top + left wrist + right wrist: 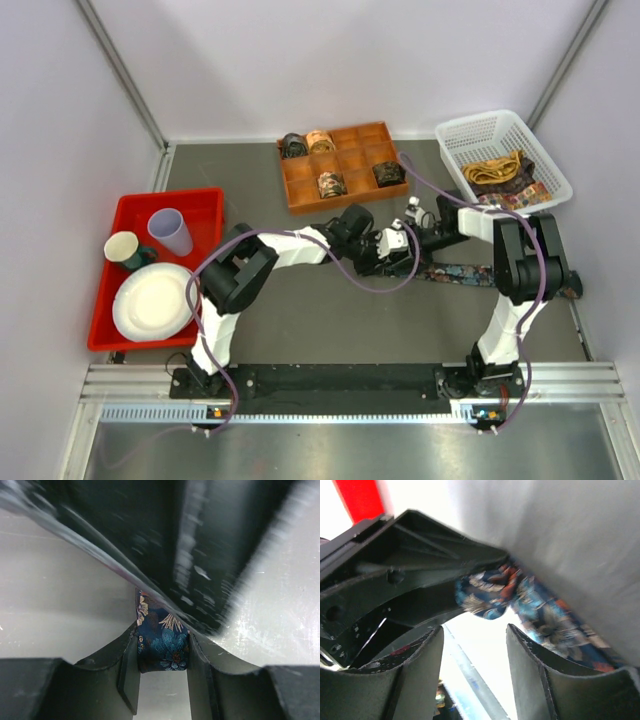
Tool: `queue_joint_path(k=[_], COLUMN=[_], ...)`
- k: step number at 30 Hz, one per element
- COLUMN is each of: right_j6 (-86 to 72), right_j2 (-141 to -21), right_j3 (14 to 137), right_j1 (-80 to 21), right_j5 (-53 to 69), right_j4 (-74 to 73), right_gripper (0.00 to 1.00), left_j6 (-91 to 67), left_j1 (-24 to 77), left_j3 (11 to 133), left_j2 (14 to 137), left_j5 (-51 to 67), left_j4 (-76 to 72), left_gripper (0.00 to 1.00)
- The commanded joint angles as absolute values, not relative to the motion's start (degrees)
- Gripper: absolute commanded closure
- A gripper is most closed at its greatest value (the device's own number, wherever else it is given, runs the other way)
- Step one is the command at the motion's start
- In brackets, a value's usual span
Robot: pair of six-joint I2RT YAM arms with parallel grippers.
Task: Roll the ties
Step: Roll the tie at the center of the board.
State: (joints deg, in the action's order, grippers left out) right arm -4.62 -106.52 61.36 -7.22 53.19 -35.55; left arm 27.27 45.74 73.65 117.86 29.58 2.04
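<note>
Black fingers [127,655] of the left gripper [163,652] were seen pinched on the rolled end of the floral tie [167,640]; the right gripper [475,632] was spread, empty, just short of it. Even winding would be helped by the tail [457,272], trailed beside the right arm, being kept taut. Purple cables [385,290] were draped close beside both wrists.

Red tray [135,205] holding white plate [152,302], lilac cup [171,232], green cup [123,248]; orange divided box [355,160], white basket [480,135]
</note>
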Motion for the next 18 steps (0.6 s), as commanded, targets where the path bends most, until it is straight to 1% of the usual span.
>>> queue_joint_path(k=[1,4,7,10,14,18], right_j6=[-8.0,-9.8,-10.9,-10.5,-7.2,-7.7], right_j2=[-104.2,-106.1,-107.2,-107.5,-106.9,-107.2], right_j3=[58.1,58.3,58.4,59.1,60.7,60.3], right_j1=[-7.5,-7.8,-7.7,-7.6,-7.0,-8.3], right_j5=[61.2,60.8,60.3,60.8,60.3,61.7], right_j4=[-29.0,-26.4,-23.5,-24.0,-27.2,-26.8], right_gripper=[0.48,0.52,0.53,0.54,0.54,0.55], left_j6=[28.6,29.4,28.9,29.1,29.5,30.3], left_j1=[46.4,48.2,49.0,49.0,49.0,49.0], left_j3=[73.1,74.2,75.6,75.4,74.7,74.3], left_j2=[121.0,120.5,120.8,120.6,119.6,119.2], left_j5=[18.0,15.0,14.2,14.4,16.3,19.7], left_j4=[21.7,24.2,27.1,29.0,31.1,33.3], left_gripper=[0.78,0.76,0.74,0.74,0.74,0.75])
